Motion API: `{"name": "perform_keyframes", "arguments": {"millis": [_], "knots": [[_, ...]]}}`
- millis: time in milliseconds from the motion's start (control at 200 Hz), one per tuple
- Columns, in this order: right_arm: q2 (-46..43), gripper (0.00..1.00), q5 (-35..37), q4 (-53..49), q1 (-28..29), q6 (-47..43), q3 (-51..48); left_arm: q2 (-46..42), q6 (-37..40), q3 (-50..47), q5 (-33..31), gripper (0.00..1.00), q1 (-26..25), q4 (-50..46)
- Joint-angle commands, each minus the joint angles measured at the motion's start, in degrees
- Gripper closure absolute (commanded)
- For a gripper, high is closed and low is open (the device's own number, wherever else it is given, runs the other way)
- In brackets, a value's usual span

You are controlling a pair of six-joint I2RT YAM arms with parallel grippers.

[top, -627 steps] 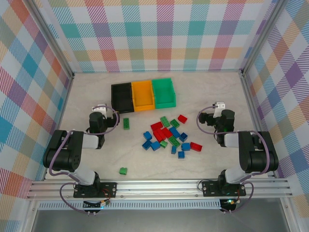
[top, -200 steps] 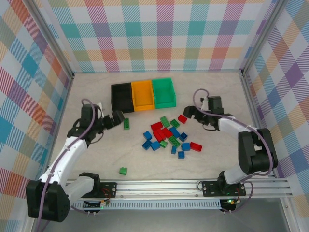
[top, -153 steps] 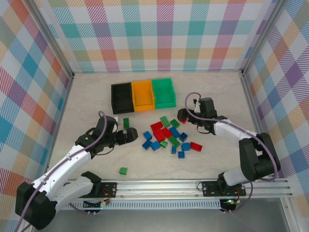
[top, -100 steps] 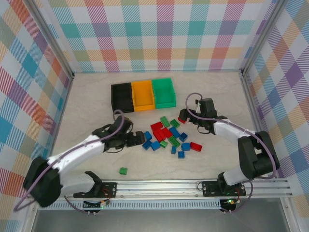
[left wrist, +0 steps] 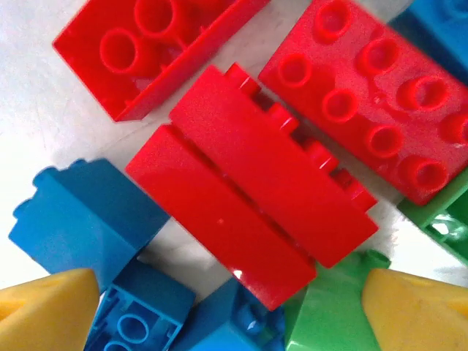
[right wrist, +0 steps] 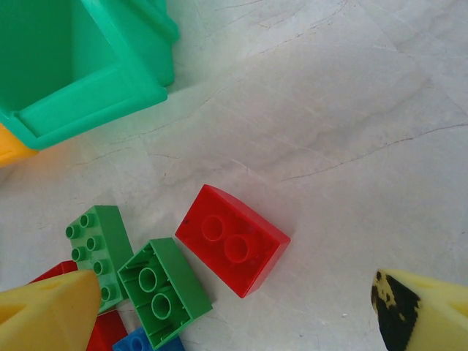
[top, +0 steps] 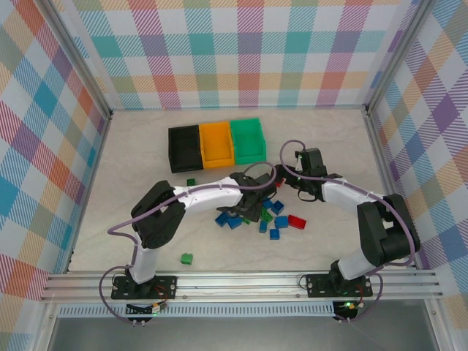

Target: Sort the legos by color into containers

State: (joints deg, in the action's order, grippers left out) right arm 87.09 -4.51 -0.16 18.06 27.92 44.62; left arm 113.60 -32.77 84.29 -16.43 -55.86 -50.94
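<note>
Both spread wide, the left gripper is straddling centre-frame red legos, the right gripper a lower-centre red brick, seemingly to grasp.

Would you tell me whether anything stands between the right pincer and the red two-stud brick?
Nothing visible: the right pincer is open toward the red two-stud brick; a green brick lies just beside it.

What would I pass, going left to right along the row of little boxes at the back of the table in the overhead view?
black bin → orange bin → green bin, standing side by side in one row.
</note>
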Motion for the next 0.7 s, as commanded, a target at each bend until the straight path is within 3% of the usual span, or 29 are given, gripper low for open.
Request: {"name": "perform_keyframes", "arguments": {"millis": [0,280,490,695], "knots": [[0.49,0.05,-0.49,-1.08,-0.01,0.51,1.52,-0.72,1.75,0.41,-1.79,0.07,0.4,-4.18],[1.68,0.05,-0.67,-1.84,0.01,0.66,2.49,1.4,3.82,2.6,1.05,0.16,1.68,0.37],[1.68,0.04,-0.28,-2.39,0.02,0.55,2.67,3.46,6.14,3.07,9.61,0.23,4.85,5.05],[1.59,0.04,0.65,-2.92,-0.05,0.29,2.93,5.44,6.09,3.01,11.64,0.33,5.64,6.19]]}}
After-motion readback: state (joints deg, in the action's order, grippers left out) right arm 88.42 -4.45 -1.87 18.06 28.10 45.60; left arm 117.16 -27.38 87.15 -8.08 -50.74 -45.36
